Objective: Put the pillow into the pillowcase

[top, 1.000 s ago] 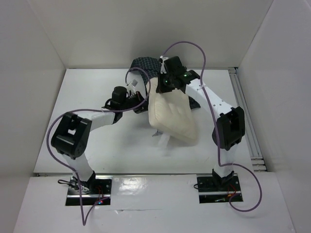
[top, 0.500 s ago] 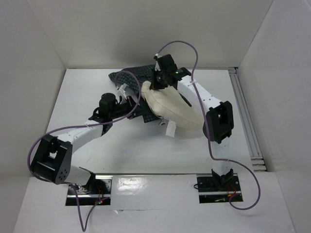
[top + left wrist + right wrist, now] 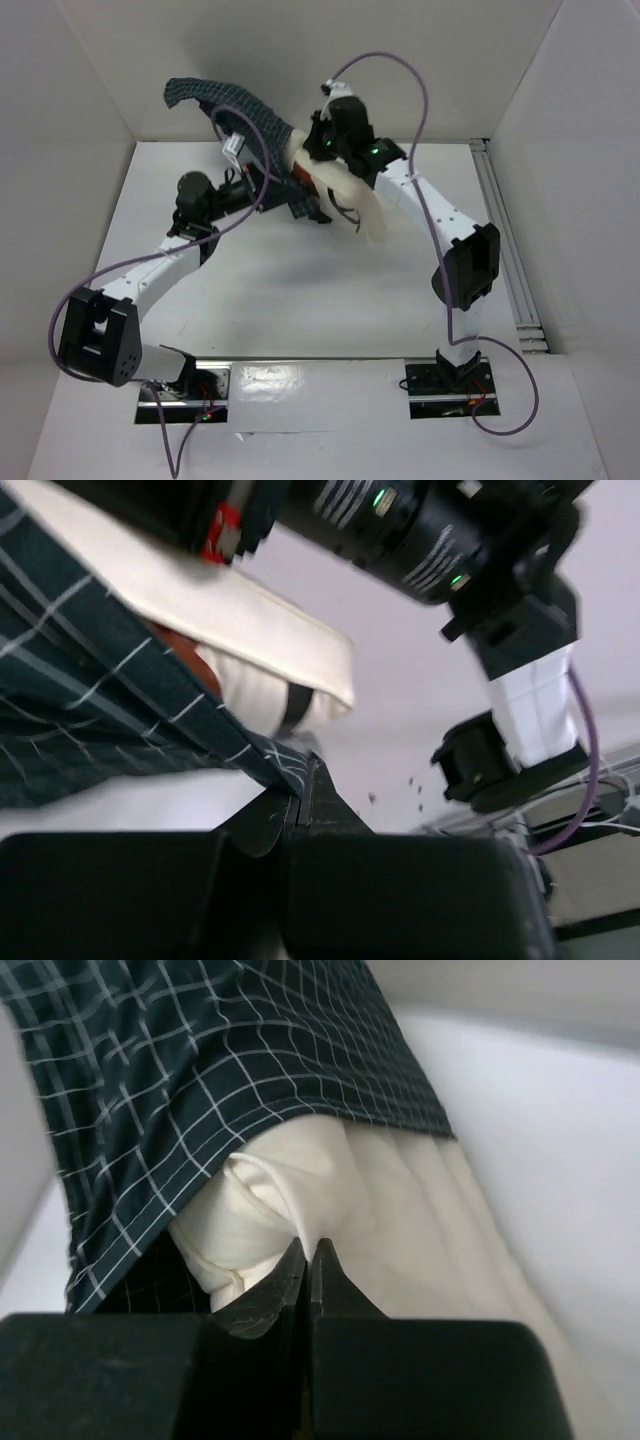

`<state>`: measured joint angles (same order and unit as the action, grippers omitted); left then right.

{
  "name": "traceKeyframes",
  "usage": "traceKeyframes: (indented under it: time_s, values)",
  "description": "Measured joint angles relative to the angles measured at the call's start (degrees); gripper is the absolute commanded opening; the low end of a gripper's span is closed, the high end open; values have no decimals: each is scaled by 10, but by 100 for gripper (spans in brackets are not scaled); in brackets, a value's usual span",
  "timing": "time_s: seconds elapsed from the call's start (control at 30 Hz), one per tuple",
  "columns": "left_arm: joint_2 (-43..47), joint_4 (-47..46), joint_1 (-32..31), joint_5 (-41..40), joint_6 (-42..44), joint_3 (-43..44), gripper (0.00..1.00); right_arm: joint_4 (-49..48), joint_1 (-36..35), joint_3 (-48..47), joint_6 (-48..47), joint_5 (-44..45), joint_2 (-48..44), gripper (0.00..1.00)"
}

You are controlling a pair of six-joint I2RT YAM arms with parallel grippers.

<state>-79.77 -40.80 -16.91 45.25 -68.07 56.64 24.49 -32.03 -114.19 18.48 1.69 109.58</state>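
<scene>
The pillow was held at the back of the desk, slanting down from the right fingers, which were closed on a fold at its upper end. That end was covered by the mouth of the pillowcase. The left fingers were closed on the pillowcase's edge, and its far end was held high toward the back left.

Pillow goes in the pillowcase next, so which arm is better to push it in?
Probably the right. The right gripper is shut on the pillow, whose end sits under the pillowcase. The left gripper is shut on the pillowcase's edge, holding it up.
</scene>
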Motion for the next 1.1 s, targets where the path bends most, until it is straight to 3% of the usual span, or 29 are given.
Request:
traceKeyframes:
  time_s: [0.1,0.17,0.2,0.27,0.3,0.33,0.37,0.4,0.5,0.57,0.7,0.9,0.97,1.1]
  values:
    - [43,-23,-5,-2,-30,-159,0,-49,-44,104,9,1,17,0]
    - [75,13,-16,-2,-39,-243,0,-94,-78,176,35,-21,45,0]
    - [98,54,-18,-11,-28,-267,6,-105,-98,203,43,-33,53,0]
    - [147,180,-11,-34,7,-276,40,-117,-128,247,53,-46,54,0]
    - [173,247,-9,-38,35,-264,69,-118,-134,256,57,-54,54,0]
    - [200,307,-7,-45,65,-240,74,-118,-136,263,58,-61,53,0]
    - [216,355,-6,-46,89,-207,74,-115,-136,268,59,-66,53,4]
    - [250,400,-2,-52,119,-164,74,-114,-133,272,59,-66,53,23]
    - [290,473,31,-71,202,-38,65,-112,-123,274,60,-56,47,58]
    - [295,506,54,-90,240,20,54,-111,-119,280,58,-47,29,68]
    - [255,572,70,-135,301,96,51,-89,-114,306,57,-3,-45,77]
    - [41,653,37,-279,365,203,58,-42,-85,334,80,86,-206,80]
    - [-31,688,10,-342,379,236,66,-31,-35,373,104,92,-261,81]
    - [-143,732,-43,-467,395,303,72,-40,134,521,155,34,-350,84]
